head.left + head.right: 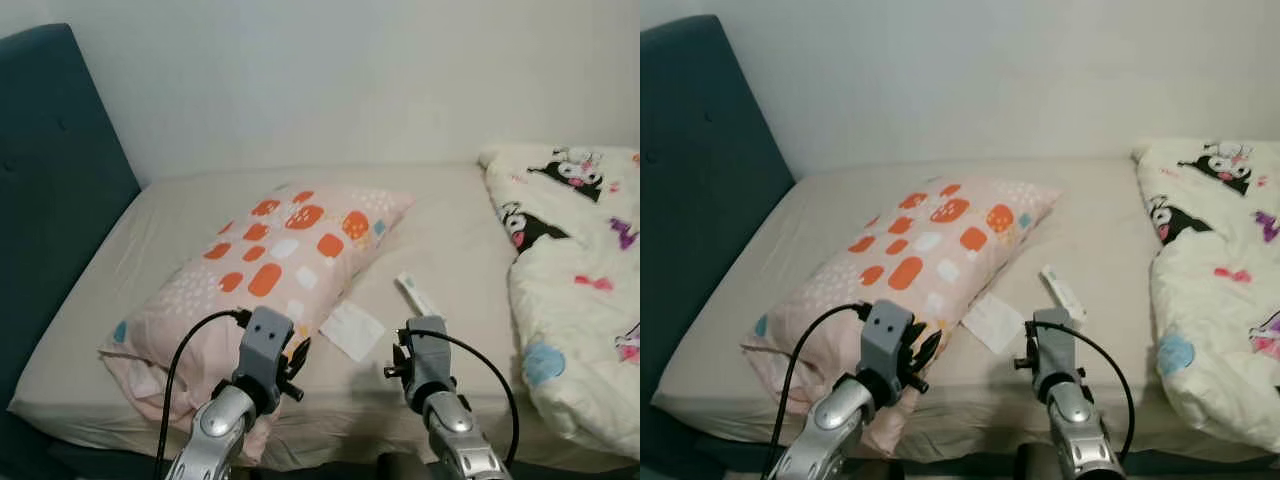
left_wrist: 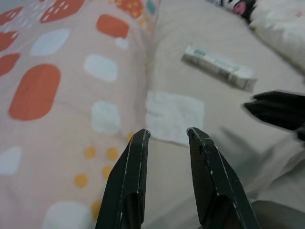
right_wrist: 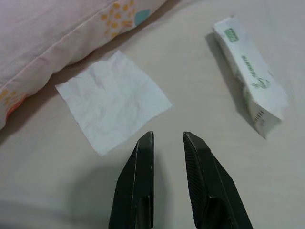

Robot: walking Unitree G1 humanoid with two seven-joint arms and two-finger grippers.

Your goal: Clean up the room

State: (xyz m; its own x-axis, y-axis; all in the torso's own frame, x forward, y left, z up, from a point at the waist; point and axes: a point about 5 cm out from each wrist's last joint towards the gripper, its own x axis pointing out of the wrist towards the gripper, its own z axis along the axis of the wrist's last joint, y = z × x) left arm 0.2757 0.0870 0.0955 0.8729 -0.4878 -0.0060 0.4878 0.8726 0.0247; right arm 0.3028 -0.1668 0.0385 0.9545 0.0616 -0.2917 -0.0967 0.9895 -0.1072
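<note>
White tissue (image 3: 112,106): lies flat and square on the beige bed sheet (image 1: 450,240), near the bed's front edge, just beside the lower edge of the pillow (image 1: 270,265); one corner meets or slips under the pillow edge, cannot tell which. Pillow is pink with orange and white blotches, set diagonally from mid-bed toward the front left corner. Small white-and-green packet (image 3: 248,76) lies on the sheet close to the tissue, on its right side, apart from it. Cartoon-print duvet (image 1: 580,290) is heaped along the bed's right edge. Dark teal headboard (image 1: 50,190) stands at the left end.

Left gripper (image 2: 167,136): above the front edge beside the pillow, fingers slightly spread, holding nothing, tips aimed at the tissue's near edge. Right gripper (image 3: 167,138): above the sheet just short of the tissue, fingers slightly apart, empty.
</note>
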